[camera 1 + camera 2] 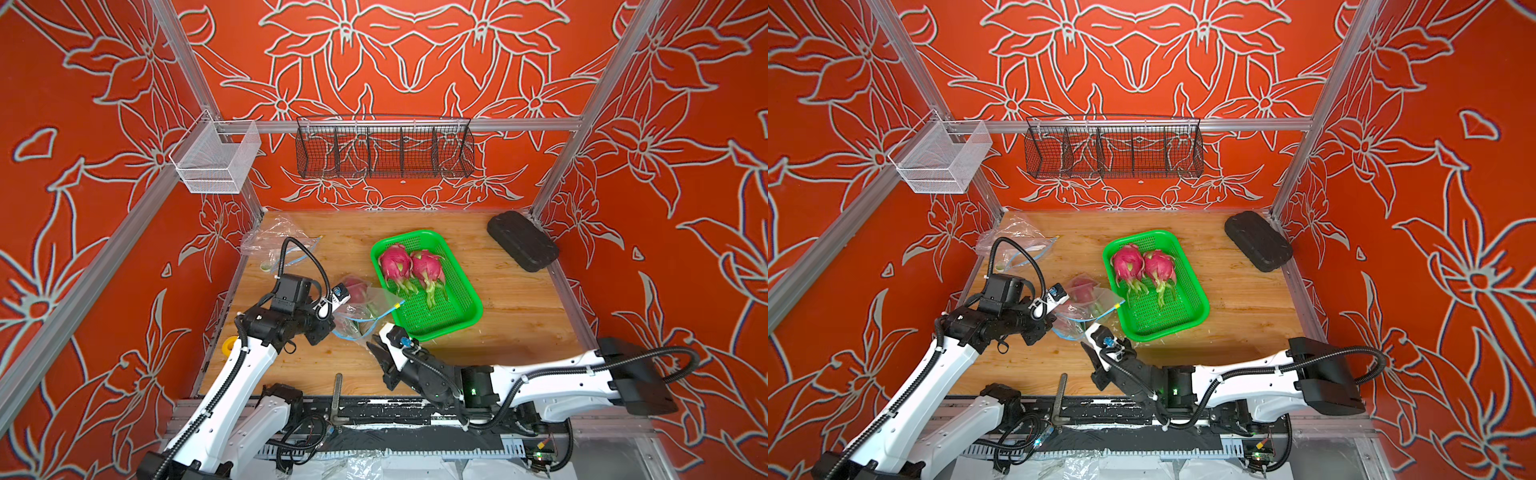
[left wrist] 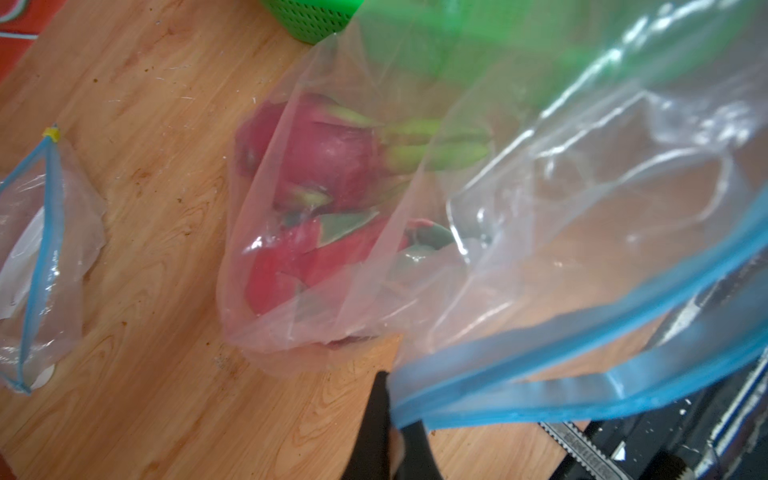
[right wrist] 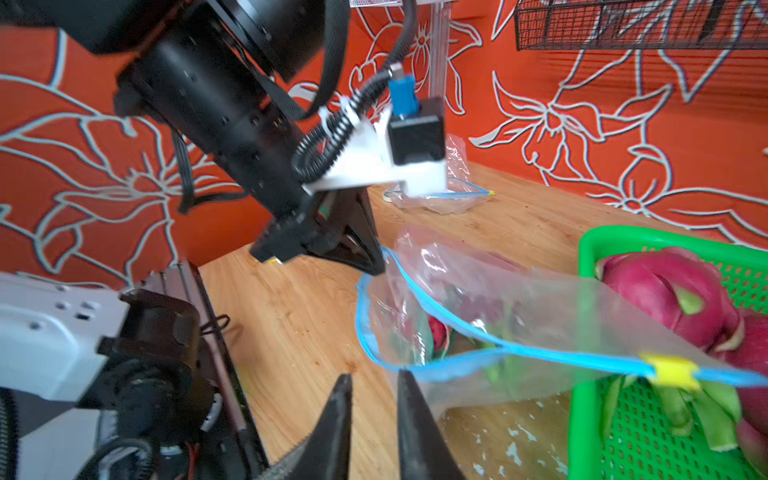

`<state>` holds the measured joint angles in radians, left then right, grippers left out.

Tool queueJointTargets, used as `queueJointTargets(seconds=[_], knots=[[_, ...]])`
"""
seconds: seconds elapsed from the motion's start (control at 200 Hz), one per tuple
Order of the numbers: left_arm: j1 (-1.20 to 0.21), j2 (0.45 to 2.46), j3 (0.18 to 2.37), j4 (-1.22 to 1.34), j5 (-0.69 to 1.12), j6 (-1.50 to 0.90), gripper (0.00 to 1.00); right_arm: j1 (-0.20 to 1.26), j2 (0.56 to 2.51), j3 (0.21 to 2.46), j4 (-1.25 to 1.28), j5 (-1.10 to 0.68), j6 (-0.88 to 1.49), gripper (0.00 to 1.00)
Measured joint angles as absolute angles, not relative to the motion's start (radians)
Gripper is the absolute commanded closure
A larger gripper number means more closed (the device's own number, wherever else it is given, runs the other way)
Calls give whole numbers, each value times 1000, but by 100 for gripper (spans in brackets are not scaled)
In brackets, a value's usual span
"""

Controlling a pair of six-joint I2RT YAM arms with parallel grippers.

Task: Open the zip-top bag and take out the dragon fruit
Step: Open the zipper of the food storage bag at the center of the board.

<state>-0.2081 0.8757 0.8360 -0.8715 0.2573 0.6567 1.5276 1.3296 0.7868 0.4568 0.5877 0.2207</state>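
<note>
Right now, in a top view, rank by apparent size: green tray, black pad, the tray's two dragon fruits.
Largest to smallest:
green tray
black pad
dragon fruit and neighbouring dragon fruit: about alike, unranked.

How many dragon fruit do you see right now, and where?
4. Two dragon fruit lie side by side in the green tray; two more sit inside the zip-top bag beside it, blurred through plastic.

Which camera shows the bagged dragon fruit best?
Left wrist view: the bagged dragon fruit fills the middle, seen through the clear bag. Both top views show a small pink patch; right wrist shows only a red sliver.
</note>
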Motion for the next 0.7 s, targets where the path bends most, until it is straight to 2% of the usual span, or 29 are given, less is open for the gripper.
queueJointTargets(seconds=[0.17,0.375,0.701], knots=[[-215,875,836,-884,281,654,100,1513,1471,982,296,583,212,94],[-217,874,836,-893,298,653,100,1435,1590,1038,96,573,283,96],[-217,855,884,-986,315,666,100,1292,1632,1036,-60,601,427,97]])
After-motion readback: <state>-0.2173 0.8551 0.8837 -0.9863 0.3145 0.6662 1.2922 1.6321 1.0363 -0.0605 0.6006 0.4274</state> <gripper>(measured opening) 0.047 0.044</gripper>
